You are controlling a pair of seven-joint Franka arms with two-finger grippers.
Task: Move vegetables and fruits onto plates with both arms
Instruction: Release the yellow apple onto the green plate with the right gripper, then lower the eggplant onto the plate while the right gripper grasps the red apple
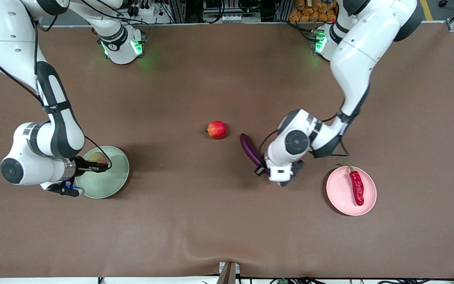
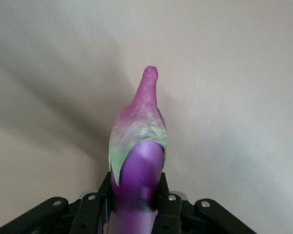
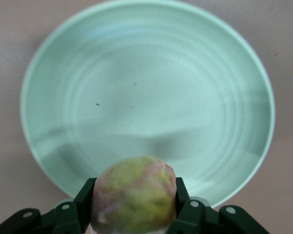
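My left gripper [image 1: 261,170] is shut on the purple eggplant [image 1: 250,150] near mid-table; I cannot tell if the eggplant is off the cloth. In the left wrist view the gripper [image 2: 135,191] clamps the eggplant [image 2: 139,161], its green-capped stem end pointing away. My right gripper [image 1: 100,165] is shut on the yellow-green fruit [image 1: 98,158] over the pale green plate [image 1: 108,181]. The right wrist view shows the gripper [image 3: 134,204], the fruit [image 3: 134,192] and the otherwise empty plate [image 3: 146,87] below. The red chili [image 1: 356,187] lies on the pink plate [image 1: 339,189]. The red pomegranate [image 1: 216,129] sits at mid-table.
A brown cloth covers the table [image 1: 195,221]. The pink plate lies toward the left arm's end, close beside the left wrist. The pomegranate is just beside the eggplant's tip, toward the right arm's end.
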